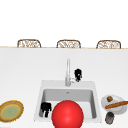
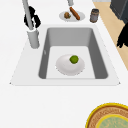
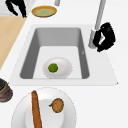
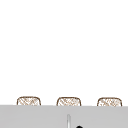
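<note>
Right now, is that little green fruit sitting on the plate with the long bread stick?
No, the green fruit lies in a white bowl inside the sink, apart from the plate on the counter.

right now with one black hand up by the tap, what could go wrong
1. The right hand sits curled beside the tall grey metal faucet, at its side lever; a careless push might swing the spout or start water.
2. Water could splash on the small green lime in the white bowl in the sink and roll it.
3. The left hand hangs by the counter's front edge, near the yellow-rimmed woven plate.
</note>
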Controlling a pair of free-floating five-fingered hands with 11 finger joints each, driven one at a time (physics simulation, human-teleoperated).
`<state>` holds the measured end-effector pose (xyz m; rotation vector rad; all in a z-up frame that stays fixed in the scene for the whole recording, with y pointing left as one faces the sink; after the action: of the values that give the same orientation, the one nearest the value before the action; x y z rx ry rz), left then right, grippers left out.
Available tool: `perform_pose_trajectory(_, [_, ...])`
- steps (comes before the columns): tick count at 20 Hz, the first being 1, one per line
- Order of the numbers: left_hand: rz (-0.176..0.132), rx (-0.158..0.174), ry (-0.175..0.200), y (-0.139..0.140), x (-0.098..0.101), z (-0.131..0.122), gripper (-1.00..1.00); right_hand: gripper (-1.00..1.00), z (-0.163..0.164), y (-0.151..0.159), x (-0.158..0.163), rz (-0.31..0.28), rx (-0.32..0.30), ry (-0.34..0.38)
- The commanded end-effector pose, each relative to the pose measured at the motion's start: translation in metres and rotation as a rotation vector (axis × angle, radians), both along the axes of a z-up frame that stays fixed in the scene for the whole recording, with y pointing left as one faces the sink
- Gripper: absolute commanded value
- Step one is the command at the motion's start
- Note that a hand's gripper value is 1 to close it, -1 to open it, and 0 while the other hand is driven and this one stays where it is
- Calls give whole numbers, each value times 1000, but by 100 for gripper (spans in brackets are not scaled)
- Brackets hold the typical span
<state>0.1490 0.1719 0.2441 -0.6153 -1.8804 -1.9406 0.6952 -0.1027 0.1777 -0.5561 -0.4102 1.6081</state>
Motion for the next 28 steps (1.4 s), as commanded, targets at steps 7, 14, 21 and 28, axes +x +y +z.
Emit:
perform_pose_trajectory(7, [0,0,0,0,0,0,0,100,38,41,-2,-9,-148,31])
perform_pose_trajectory(14, [0,0,0,0,0,0,0,100,28,79,-9,-15,-520,-12])
perform_pose_trajectory(21, [0,0,0,0,0,0,0,100,18,98,-8,-7,-738,-34])
perform_pose_trajectory(28, [0,0,0,0,0,0,0,100,8,85,-13,40,-749,-74])
